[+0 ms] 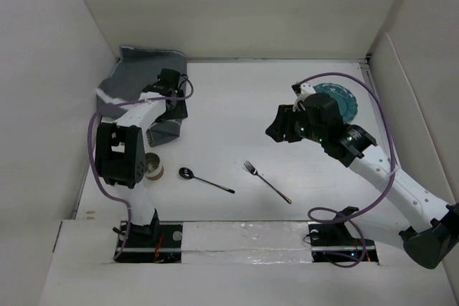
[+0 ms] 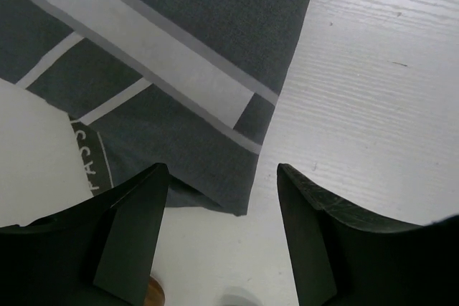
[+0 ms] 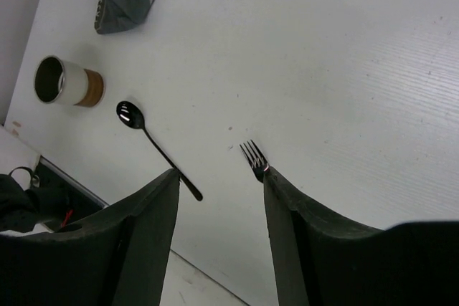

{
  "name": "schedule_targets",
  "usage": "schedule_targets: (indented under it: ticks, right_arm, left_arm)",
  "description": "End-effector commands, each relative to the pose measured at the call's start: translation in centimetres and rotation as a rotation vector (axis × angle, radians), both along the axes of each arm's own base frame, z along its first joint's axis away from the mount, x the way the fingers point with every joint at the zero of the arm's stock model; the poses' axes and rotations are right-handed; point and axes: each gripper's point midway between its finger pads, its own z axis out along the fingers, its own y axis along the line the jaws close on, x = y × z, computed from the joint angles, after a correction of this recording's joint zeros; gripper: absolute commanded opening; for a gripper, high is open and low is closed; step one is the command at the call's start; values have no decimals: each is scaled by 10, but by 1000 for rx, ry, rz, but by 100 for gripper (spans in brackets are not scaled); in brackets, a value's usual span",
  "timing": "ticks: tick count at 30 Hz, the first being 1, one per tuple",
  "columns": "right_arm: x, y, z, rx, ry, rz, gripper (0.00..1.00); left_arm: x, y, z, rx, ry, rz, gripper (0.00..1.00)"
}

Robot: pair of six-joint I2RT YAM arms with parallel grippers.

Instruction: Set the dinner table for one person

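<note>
White walled counter [image 1: 237,127]: corner of the rumpled placemat [image 2: 215,26] lies just under the left claw [image 2: 219,173], jaws wide and empty; right claw [image 3: 221,177], parted and empty too, hangs well right of placemat.

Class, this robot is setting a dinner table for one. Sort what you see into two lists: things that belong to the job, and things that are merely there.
Belongs to the job:
dinner table
striped grey placemat
teal plate
cup
spoon
fork

Merely there:
white walls
purple cable
</note>
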Motion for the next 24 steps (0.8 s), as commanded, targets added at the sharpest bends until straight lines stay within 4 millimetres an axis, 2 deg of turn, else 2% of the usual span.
schedule_targets:
  ticks: [1,7,8,9,10,12,13,14,15,16,17,18,19,20,22,23,24]
  right_arm:
    - [7,3,40,47,-98,23,56]
    - [8,-7,38,15,-106,3,56]
    - [11,-13,36,-5,-105,-22,56]
    - [13,-19,37,-20,-116,-37,56]
    - [14,-21,37,-29,-121,-42,56]
    - [19,-30,39,-39,-131,-67,56]
    - [19,-29,39,-39,-133,-63,56]
    - [21,-31,42,-32,-134,-66,56]
    - [21,-30,42,-31,-132,-62,56]
    - [23,-32,44,-27,-134,-69,56]
    - [24,-31,46,-23,-135,-67,56]
    - [25,-30,47,-18,-133,-68,56]
    - [25,-29,48,-15,-132,-66,56]
    - [25,-29,49,-14,-131,-67,56]
    - [25,-29,50,-10,-132,-71,56]
    - [24,-29,51,-10,-130,-69,57]
    - [23,-29,51,-8,-128,-71,57]
  left_arm:
    - [5,-4,-18,-6,44,-12,59]
    - [2,-16,-58,24,134,-35,52]
    - [3,-21,-59,31,133,-44,47]
    - [3,-26,-62,31,136,-56,42]
    - [4,-28,-66,24,143,-56,23]
    - [14,-49,-60,-15,109,-84,8]
    - [16,-67,-58,-27,97,-114,0]
    - [29,-85,-43,-59,52,-141,0]
    - [33,-101,-38,-85,37,-163,0]
    - [32,-133,-37,-117,32,-226,0]
    - [45,-154,-18,-145,-20,-255,0]
    - [47,-170,-13,-160,-33,-279,0]
    - [49,-185,-18,-173,-24,-302,0]
    - [54,-210,-1,-194,-64,-339,0]
    - [58,-231,-1,-211,-70,-363,0]
    - [61,-247,13,-228,-106,-386,4]
    - [65,-250,18,-238,-118,-385,9]
